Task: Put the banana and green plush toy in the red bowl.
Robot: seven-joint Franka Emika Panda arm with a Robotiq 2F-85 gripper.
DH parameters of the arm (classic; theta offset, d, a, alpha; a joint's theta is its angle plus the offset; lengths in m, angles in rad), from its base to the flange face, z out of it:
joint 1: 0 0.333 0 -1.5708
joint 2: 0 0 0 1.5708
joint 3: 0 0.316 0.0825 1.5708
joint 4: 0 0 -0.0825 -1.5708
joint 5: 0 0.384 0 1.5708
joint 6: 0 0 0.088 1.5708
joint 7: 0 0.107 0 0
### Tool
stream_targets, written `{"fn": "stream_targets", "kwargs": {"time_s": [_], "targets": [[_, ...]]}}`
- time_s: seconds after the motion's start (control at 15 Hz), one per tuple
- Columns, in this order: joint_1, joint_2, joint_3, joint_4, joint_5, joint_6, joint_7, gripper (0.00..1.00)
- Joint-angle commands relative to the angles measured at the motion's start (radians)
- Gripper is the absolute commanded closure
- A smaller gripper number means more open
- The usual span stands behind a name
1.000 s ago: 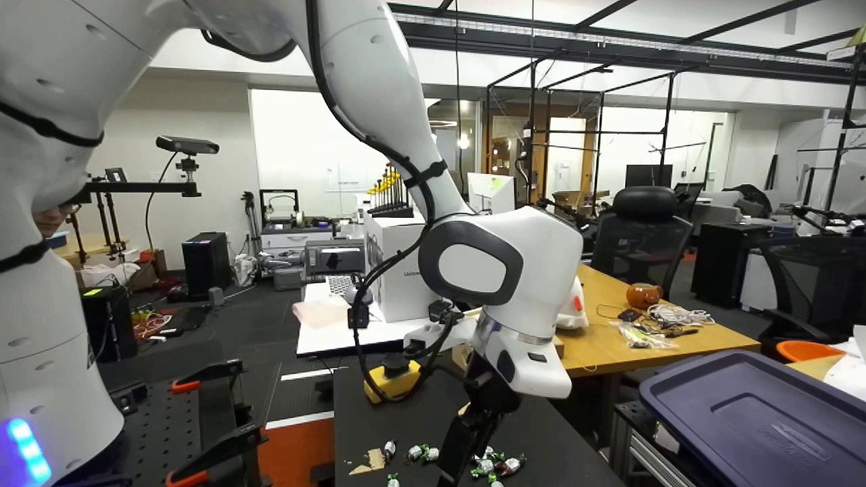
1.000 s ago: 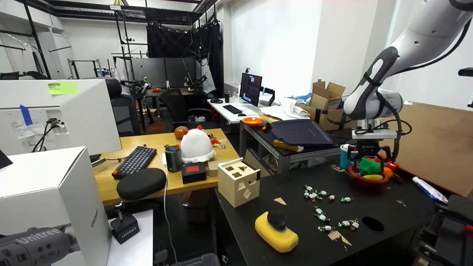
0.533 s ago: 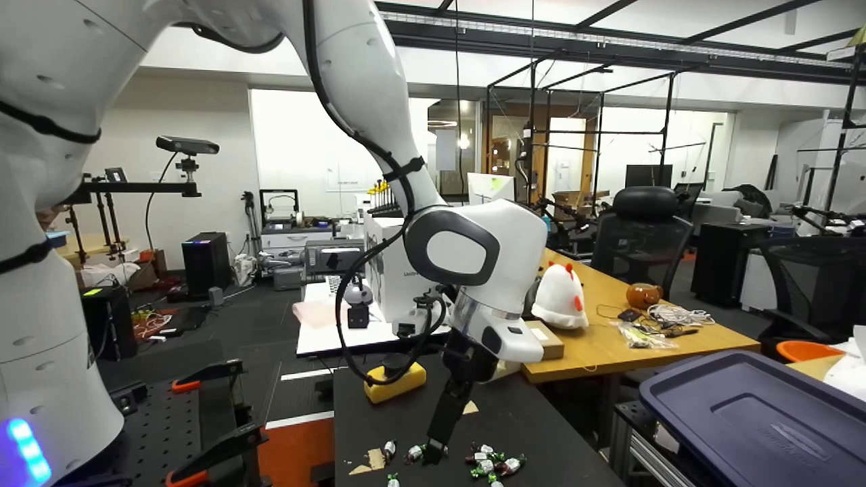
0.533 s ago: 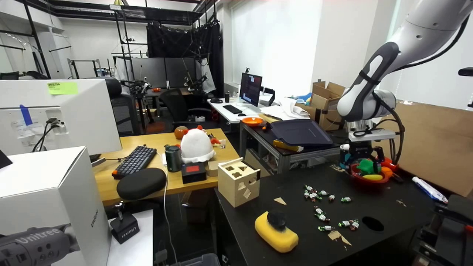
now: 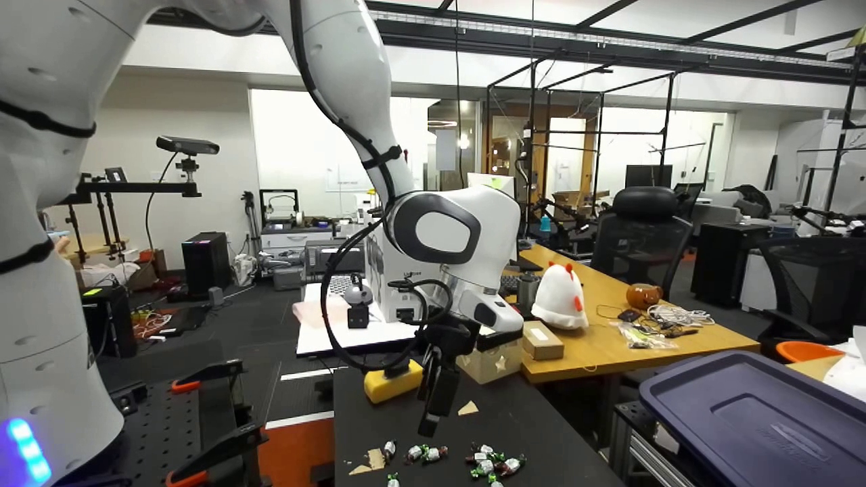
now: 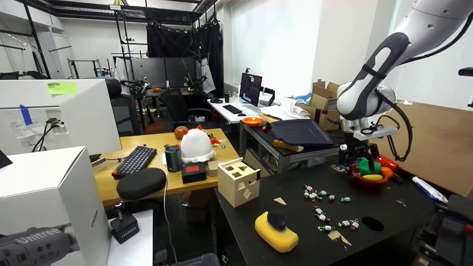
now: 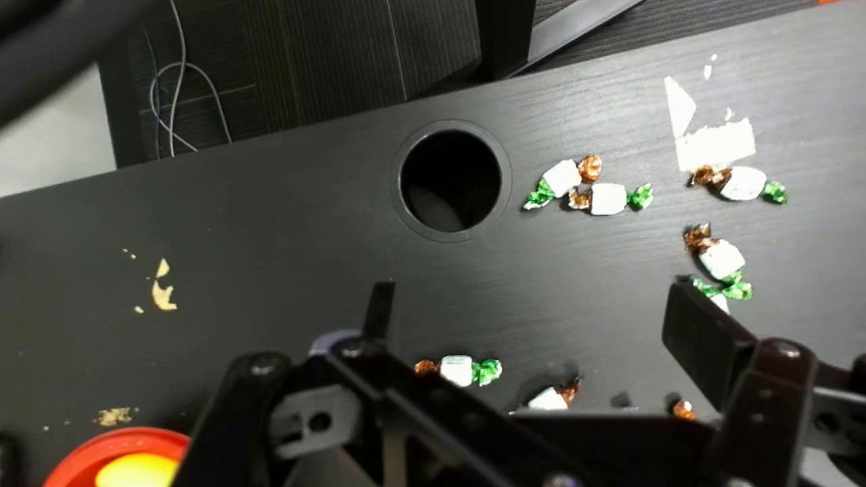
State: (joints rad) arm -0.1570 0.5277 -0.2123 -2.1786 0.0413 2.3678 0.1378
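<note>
At right in an exterior view, the banana (image 6: 373,177) and green plush toy (image 6: 369,170) lie in the red bowl (image 7: 101,446), lower left of the released, empty tool (image 7: 531,314) in the wrist view.

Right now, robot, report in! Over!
Black claw open, empty. Curved yellow banana, green plush toy inside round red bowl. Green-and-white wrapped candies nearby, apparently not blocking.

Robotics lab, part office; white robot arm (image 5: 352,74); mesh chair (image 5: 643,237); monitor (image 6: 251,88); keyboard (image 6: 135,161)
</note>
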Motion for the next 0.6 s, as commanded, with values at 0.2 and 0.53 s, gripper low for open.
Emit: {"fn": "stream_targets", "kwargs": {"time_s": [0.2, 0.53], "targets": [[-0.005, -0.133, 0.061, -0.097, -0.047, -0.009, -0.166, 0.0], [-0.021, -0.232, 0.067, -0.157, -0.038, 0.008, -0.263, 0.0]]}}
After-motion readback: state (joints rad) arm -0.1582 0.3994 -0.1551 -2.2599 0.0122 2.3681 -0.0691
